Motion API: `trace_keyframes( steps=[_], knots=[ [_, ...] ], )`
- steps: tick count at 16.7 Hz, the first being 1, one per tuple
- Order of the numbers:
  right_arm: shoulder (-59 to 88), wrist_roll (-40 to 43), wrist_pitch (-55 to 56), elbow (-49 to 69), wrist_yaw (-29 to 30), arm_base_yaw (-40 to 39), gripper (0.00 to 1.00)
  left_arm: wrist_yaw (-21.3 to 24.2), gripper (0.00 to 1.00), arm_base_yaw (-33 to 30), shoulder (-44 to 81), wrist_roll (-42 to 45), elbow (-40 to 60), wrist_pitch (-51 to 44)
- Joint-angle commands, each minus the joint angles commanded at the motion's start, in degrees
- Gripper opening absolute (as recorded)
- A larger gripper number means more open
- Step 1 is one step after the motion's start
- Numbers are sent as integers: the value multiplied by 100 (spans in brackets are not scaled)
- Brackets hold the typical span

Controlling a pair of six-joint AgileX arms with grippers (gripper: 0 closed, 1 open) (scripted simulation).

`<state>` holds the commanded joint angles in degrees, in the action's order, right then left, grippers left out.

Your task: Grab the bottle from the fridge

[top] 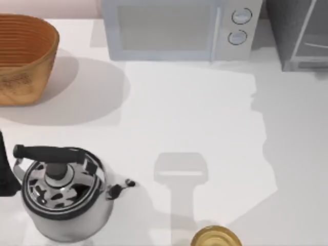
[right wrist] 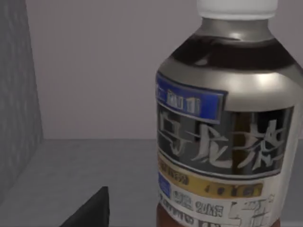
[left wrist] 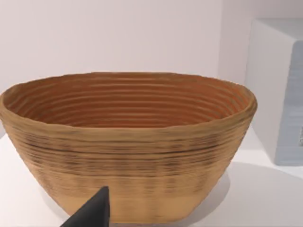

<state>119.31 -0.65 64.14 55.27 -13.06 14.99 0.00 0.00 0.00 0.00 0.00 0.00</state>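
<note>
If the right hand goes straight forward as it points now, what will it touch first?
Most likely the bottle: in the right wrist view it stands upright close ahead inside the fridge, somewhat off centre, so the hand might graze its side; depth is unclear.

basket (top: pixel 23 56) left of microwave (top: pixel 179 28), fridge (top: pixel 300 33) right

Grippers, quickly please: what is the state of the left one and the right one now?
Left gripper: cannot be told; it faces the basket.
Right gripper: cannot be told; it is close to the bottle inside the fridge.
</note>
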Motion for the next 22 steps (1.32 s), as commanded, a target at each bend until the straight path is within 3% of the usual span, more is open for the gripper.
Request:
trace_keyframes(
  steps=[6, 13, 18, 22],
  knots=[
    [61, 0, -60, 100, 6, -2, 100, 0, 100, 0, 0, 0, 0, 0],
    [841, 7, -703, 1562, 179, -167, 100, 0, 100, 0, 0, 0, 0, 0],
    [908, 9, -781, 1678, 199, -187, 100, 0, 100, 0, 0, 0, 0, 0],
    [908, 9, -781, 1678, 199, -187, 70, 0, 100, 0, 0, 0, 0, 0]
  ],
)
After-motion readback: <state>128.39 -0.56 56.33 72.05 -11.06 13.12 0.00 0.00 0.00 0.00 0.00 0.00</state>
